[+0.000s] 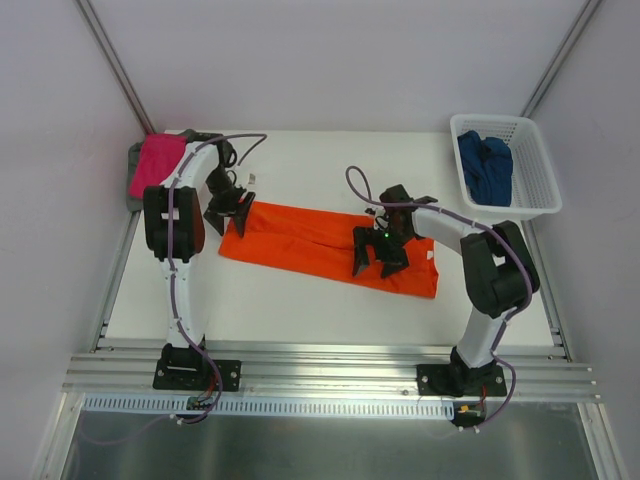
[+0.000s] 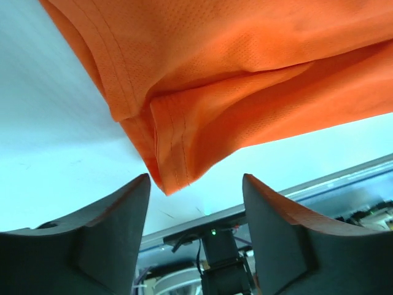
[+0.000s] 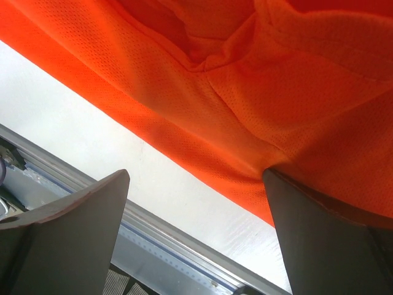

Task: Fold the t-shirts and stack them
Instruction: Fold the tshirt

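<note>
Overhead, a white lattice basket (image 1: pixel 537 175) at the table's (image 1: pixel 300 300) far right corner holds a crumpled blue shirt (image 1: pixel 485 165). An orange shirt (image 1: pixel 310 235), folded into a long strip, lies across the middle of the table. At the far left corner a pink shirt (image 1: pixel 160 160) rests on a grey shirt (image 1: pixel 134 170). The left gripper (image 1: pixel 232 210) is at the strip's left end and the right gripper (image 1: pixel 383 258) over its right part. The wrist views show the jaws: both pairs are spread and pinch nothing. A stitched orange corner lies just ahead of the left pair.
</note>
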### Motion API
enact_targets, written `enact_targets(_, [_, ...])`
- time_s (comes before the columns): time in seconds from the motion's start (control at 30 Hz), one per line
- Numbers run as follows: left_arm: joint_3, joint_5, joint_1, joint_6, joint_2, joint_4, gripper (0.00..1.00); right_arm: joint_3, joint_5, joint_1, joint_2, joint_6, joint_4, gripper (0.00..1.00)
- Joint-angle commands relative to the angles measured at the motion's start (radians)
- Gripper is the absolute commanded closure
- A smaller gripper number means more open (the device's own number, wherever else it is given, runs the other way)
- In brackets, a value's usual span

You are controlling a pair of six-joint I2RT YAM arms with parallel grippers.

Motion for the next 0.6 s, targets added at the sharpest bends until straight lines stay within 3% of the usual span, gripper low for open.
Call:
enact_targets(0.0, [-0.018, 0.035, 0.019, 0.014, 0.028, -0.131, 0.37, -0.069, 0.086, 0.008, 0.107, -0.049, -0.044, 0.01])
enact_targets(0.13, [0.004, 0.092, 0.030, 0.005, 0.068, -0.134, 0.30, -0.044, 0.088, 0.010, 0.115, -0.051, -0.055, 0.01])
enact_targets(0.3, [0.029, 0.106, 0.029, -0.006, 0.098, -0.117, 0.30, -0.032, 0.083, 0.011, 0.123, -0.051, -0.059, 0.01])
enact_targets(0.57, [0.245, 0.046, 0.035, -0.012, 0.117, -0.097, 0.31, -0.052, 0.080, 0.022, 0.098, -0.046, -0.047, 0.00])
